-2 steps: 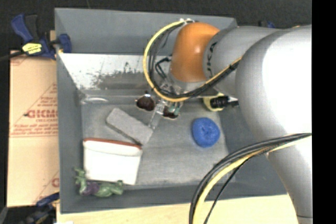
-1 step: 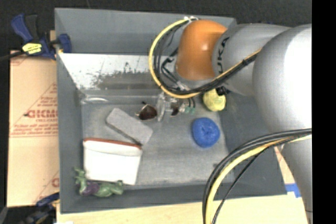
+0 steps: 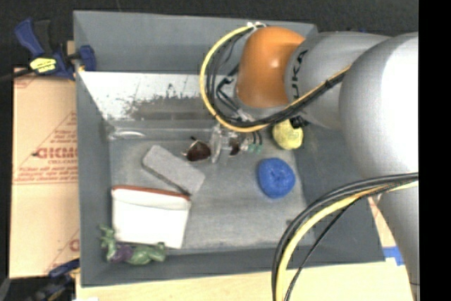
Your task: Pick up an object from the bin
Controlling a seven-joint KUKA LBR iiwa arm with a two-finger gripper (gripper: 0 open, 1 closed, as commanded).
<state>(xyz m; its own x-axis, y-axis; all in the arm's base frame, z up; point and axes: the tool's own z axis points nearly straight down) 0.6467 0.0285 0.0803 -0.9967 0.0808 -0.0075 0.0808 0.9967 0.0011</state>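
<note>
- Near the back wall of the grey bin point(image 3: 232, 218), under the arm's orange wrist cover point(image 3: 268, 67), the gripper point(image 3: 227, 144) sits low over the floor.
- From where I stand, I cannot tell whether the claw is spread or pressed together; cables and the wrist hide it.
- A small dark brown rounded object point(image 3: 199, 150) lies just beside the gripper on its left, touching it or nearly so. It looks like the thing to be picked, though I cannot say it is gripped.
- A grey rectangular block point(image 3: 173, 169) lies just in front of that brown piece. A blue lump point(image 3: 275, 177) and a yellow thing point(image 3: 287, 136) lie on the gripper's other side.
- A white box with a red edge point(image 3: 150, 218) and a green toy point(image 3: 132, 252) sit well apart, by the front-left corner.
- To do this step well, I would centre the claw over the brown piece, not beside it, and close only once it is straddled.
- The piece is small and rounded, so it may roll or squirt out; a straight, gentle lift clear of the grey block and back wall seems wise.
</note>
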